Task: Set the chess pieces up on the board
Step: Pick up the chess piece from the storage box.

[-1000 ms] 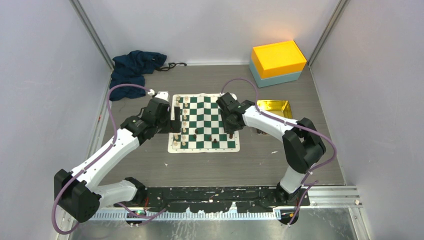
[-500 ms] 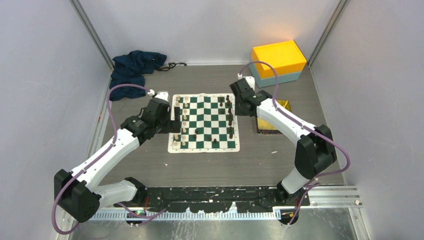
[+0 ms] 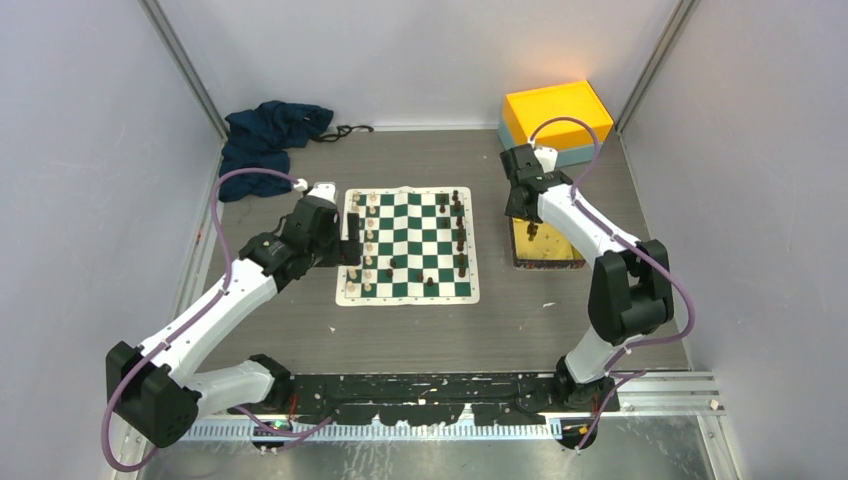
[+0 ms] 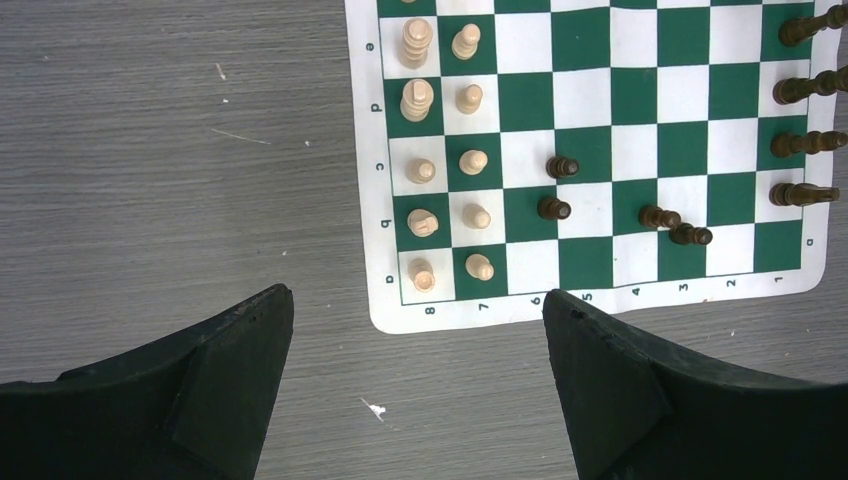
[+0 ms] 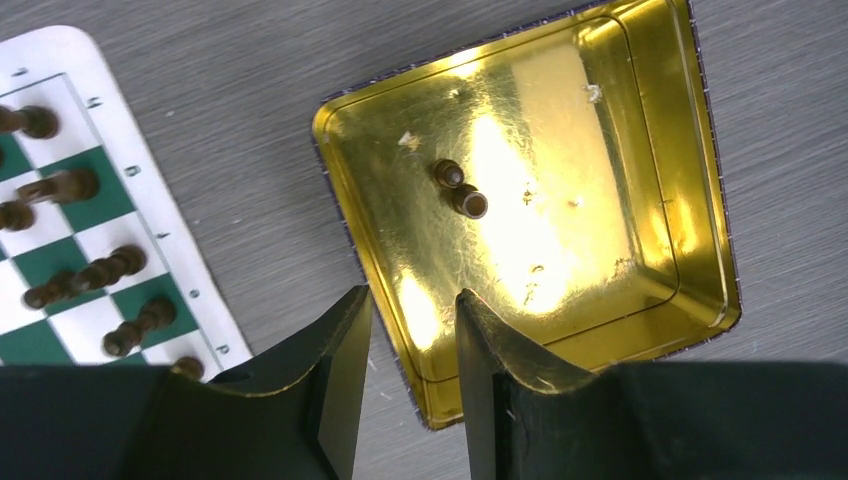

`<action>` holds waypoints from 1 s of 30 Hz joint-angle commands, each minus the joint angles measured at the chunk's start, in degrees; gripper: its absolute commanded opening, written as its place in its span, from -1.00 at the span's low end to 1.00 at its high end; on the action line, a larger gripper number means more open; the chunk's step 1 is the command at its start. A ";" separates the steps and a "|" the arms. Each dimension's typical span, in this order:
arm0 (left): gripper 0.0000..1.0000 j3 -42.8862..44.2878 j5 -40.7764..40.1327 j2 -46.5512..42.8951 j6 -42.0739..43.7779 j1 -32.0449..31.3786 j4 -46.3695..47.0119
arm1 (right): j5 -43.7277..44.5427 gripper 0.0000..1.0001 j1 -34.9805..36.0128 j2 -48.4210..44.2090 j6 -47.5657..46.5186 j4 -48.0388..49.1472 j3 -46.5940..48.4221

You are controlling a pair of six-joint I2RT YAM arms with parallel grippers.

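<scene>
The board [image 3: 405, 297] lies mid-table. Cream chess pieces [image 3: 368, 240] fill its two left columns, also seen in the left wrist view [image 4: 417, 100]. Dark pieces [image 3: 461, 235] line the right edge, and a few more [image 4: 562, 167] stand mid-board. My left gripper [image 4: 415, 295] hangs open and empty over bare table just off the board's near left corner [image 4: 470, 315]. My right gripper [image 5: 413, 293] is open with nothing between its fingers, above the back left part of the gold tray [image 5: 690, 200]. One dark piece [image 5: 460, 190] lies on its side in that tray.
An orange and teal box [image 3: 555, 115] stands at the back right, behind the gold tray [image 3: 560, 258]. A dark blue cloth [image 3: 270, 135] is bunched at the back left corner. Grey walls close in the table on three sides.
My right arm has swung from the board's right side out to the right, over the gold tray, with its gripper empty. The left arm has stayed put.
</scene>
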 commanded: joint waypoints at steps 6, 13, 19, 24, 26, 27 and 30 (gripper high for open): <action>0.92 0.34 -1.01 -1.67 0.57 0.31 1.02 | 0.54 -0.16 -3.83 3.88 1.57 4.79 -1.42; 0.92 0.38 -1.08 -1.24 0.57 0.31 0.88 | -0.27 -0.15 -5.43 6.30 1.33 6.21 -1.32; 0.92 0.48 -1.30 -0.97 0.67 0.31 0.69 | -1.39 -0.15 -6.49 8.33 1.59 6.86 -1.19; 0.92 0.52 -1.53 -0.80 0.66 0.32 0.59 | -1.87 -0.15 -7.12 9.20 1.73 7.30 -0.94; 0.92 0.52 -1.54 -0.59 0.67 0.31 0.66 | -2.15 -0.15 -7.50 9.47 1.87 7.37 -0.84; 0.92 0.52 -1.54 -0.55 0.66 0.31 0.60 | -2.28 -0.16 -7.63 9.61 1.88 7.41 -0.86; 0.92 0.52 -1.54 -0.31 0.68 0.31 0.62 | -2.64 -0.16 -7.89 10.01 1.82 7.41 -0.97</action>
